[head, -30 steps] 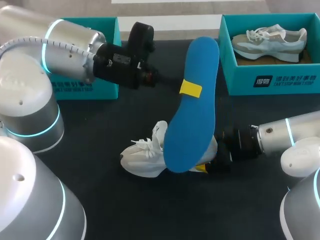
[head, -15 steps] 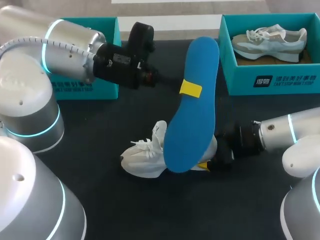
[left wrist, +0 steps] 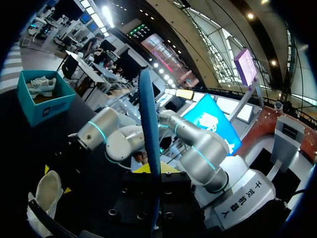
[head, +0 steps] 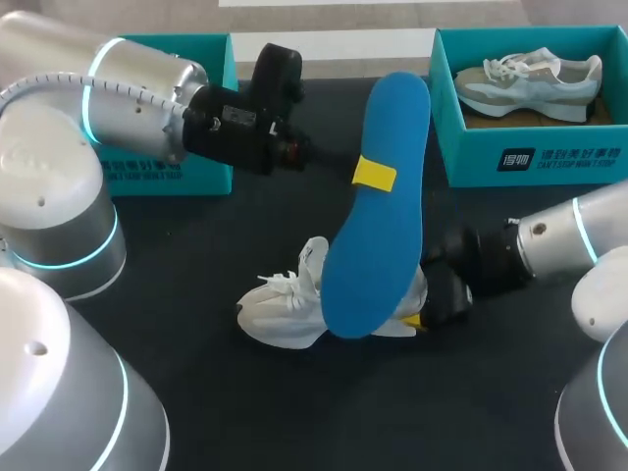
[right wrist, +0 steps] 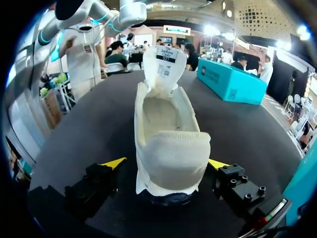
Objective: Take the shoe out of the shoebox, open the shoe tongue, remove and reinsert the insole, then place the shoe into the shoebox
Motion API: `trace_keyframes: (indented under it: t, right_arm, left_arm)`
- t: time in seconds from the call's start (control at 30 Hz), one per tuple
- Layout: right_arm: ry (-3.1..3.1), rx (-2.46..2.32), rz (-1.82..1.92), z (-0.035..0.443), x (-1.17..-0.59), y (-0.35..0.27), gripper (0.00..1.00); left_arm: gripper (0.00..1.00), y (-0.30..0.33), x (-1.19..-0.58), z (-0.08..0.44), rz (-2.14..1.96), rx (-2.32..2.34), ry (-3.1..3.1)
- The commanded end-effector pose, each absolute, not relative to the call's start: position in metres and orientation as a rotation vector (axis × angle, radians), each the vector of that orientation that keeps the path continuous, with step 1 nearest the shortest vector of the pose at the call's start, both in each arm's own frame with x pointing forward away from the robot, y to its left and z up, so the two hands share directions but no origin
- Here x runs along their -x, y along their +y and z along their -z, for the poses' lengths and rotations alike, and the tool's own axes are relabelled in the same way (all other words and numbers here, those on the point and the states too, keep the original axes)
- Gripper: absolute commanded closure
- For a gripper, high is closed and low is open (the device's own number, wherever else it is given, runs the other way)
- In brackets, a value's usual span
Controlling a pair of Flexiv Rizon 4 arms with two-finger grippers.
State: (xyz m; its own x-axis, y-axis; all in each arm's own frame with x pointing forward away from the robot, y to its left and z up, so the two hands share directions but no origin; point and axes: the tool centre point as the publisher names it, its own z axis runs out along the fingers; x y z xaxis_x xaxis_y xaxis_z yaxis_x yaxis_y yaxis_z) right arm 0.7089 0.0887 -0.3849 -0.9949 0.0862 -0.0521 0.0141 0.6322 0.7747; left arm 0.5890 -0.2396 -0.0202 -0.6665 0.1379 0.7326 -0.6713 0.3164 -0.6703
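A white shoe [head: 285,312] lies on the black table, its tongue [right wrist: 166,60] pulled up and its inside bare. My left gripper [head: 374,174] is shut on a blue insole [head: 378,235], which it holds upright above the shoe. In the left wrist view the insole [left wrist: 148,129] shows edge-on between that gripper's [left wrist: 151,171] fingers. My right gripper [head: 422,316] is at the shoe's heel. In its own view the heel [right wrist: 171,158] sits between the open gripper's [right wrist: 166,163] yellow tips, with a gap on at least one side.
A teal shoebox [head: 530,157] at the back right holds a second, grey-blue shoe [head: 530,78]. Another teal shoebox [head: 172,172] stands at the back left, partly behind my left arm. In the right wrist view a teal box [right wrist: 233,82] stands beyond the shoe.
My right arm has drawn back a little to the right from the shoe's heel, its fingers spread slightly wider. The left arm and the insole have kept still.
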Motion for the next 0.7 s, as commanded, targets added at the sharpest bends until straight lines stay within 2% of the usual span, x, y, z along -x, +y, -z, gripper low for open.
trace_keyframes:
  t: [0.03,0.4,0.7]
  right_arm:
    - [2.877,-0.093,-1.055,0.367,-0.705,0.085,0.0]
    - [2.968,-0.094,-0.743,0.34,-0.703,0.081,0.0]
    - [2.977,-0.104,-0.694,0.332,-0.704,0.079,0.0]
  left_arm:
    - [1.0,-0.24,-0.589,0.021,-1.428,-0.473,-1.865]
    - [1.0,-0.24,-0.589,0.021,-1.428,-0.473,-1.865]
    - [1.0,-0.24,-0.589,0.021,-1.428,-0.473,-1.865]
